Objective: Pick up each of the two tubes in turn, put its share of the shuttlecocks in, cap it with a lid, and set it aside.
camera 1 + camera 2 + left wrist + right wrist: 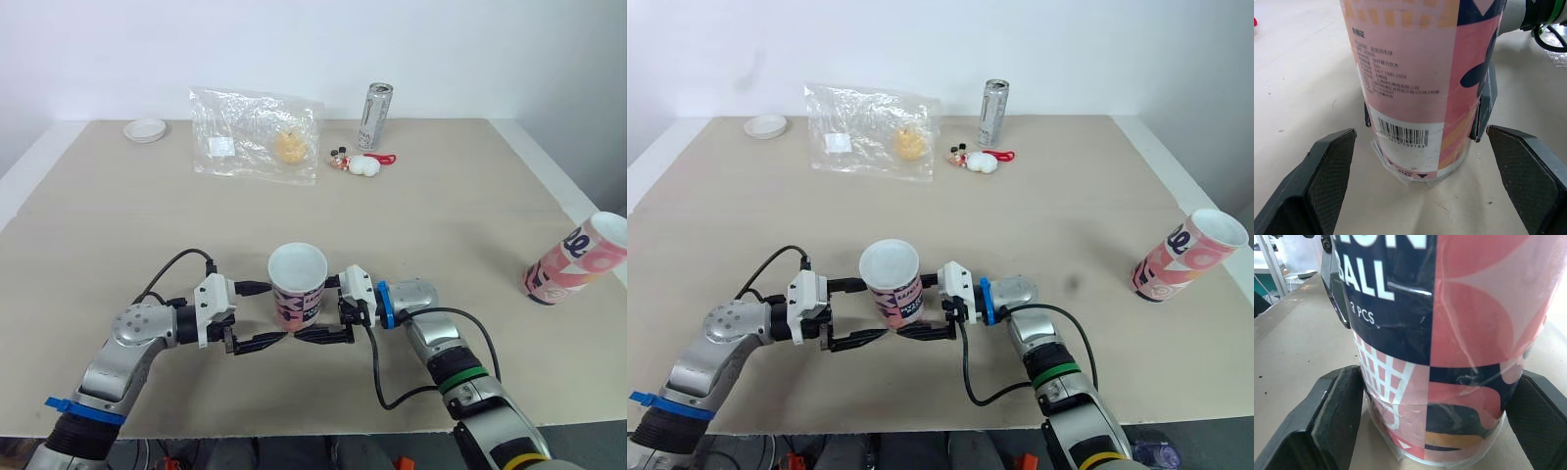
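The open-topped tube (pixel 297 289) is stood upright near the front edge of the table (pixel 118 225). By the left wrist view, the left gripper (pixel 1422 159) is held spread, with gaps either side of the tube. By the right wrist view, the right gripper (pixel 1440 401) is still open around it. A second tube (pixel 573 259) is tilted at the far right.

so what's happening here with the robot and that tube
The robot has both grippers at an open tube that stands upright near the front of the table. The right gripper is still open around the tube's sides low down. The left gripper faces it from the other side, jaws open with a gap on each side of the tube. The tube has no lid on. A second tube, also uncapped, sits tilted at the table's right edge.
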Available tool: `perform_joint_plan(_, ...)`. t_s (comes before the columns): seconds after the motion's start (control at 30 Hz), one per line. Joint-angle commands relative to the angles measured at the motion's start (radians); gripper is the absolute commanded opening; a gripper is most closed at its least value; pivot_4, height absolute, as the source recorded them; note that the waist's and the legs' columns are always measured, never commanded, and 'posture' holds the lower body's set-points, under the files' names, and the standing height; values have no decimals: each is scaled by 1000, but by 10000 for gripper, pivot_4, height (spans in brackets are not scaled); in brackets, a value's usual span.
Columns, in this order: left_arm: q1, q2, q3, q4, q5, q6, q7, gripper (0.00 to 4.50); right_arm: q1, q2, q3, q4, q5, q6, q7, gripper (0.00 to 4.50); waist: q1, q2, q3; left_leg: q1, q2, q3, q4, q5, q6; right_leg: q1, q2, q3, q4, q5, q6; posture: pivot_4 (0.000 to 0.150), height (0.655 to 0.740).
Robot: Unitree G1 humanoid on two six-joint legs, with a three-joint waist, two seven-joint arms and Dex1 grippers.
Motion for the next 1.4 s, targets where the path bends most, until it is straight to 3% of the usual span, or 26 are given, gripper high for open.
perform_joint_plan(0.03, -9, 8, 22, -10, -1, -17, 3, 45000, -3, -4, -1, -15, 7, 2, 6, 40010, 0, 0, 0, 0, 0, 0, 0, 0, 0, 0, 0, 0, 0, 0, 0, 1500, 7400)
perform_joint_plan(0.17, -15, 5, 22, -4, 0, -19, 2, 45000, -1, -2, -4, -22, 7, 2, -6, 28987, 0, 0, 0, 0, 0, 0, 0, 0, 0, 0, 0, 0, 0, 0, 0, 1500, 7400)
perform_joint_plan(0.53, -23, 3, 20, 1, 1, -19, 4, 45000, -1, -19, -12, -59, 19, 37, -5, 28987, 0, 0, 0, 1, 0, 0, 0, 1, -1, 1, 0, 0, 0, 1, -2, 1500, 7400)
perform_joint_plan(0.73, -33, -4, 20, -7, -2, -14, 14, 45000, 65, -82, -88, -227, 90, 162, -66, 28987, 3, 0, 0, 0, 0, 0, 0, 1, -1, 1, 0, 0, 0, 1, 0, 1500, 7400)
perform_joint_plan(1.03, -47, -16, 4, -34, -19, 11, 16, 45000, 330, -137, -386, -539, 175, 346, -464, 28987, 8, 0, 0, 0, 0, -1, 0, 1, -1, 1, 0, 0, 0, -1, 1, 1500, 7400)
perform_joint_plan(1.4, -84, -73, -3, -55, -86, 94, 25, 45000, 490, -102, -607, -572, 120, 320, -855, 28987, 4, 0, 0, 0, -1, 2, 1, 1, -1, 0, -1, 1, 0, -1, -3, 1500, 7400)
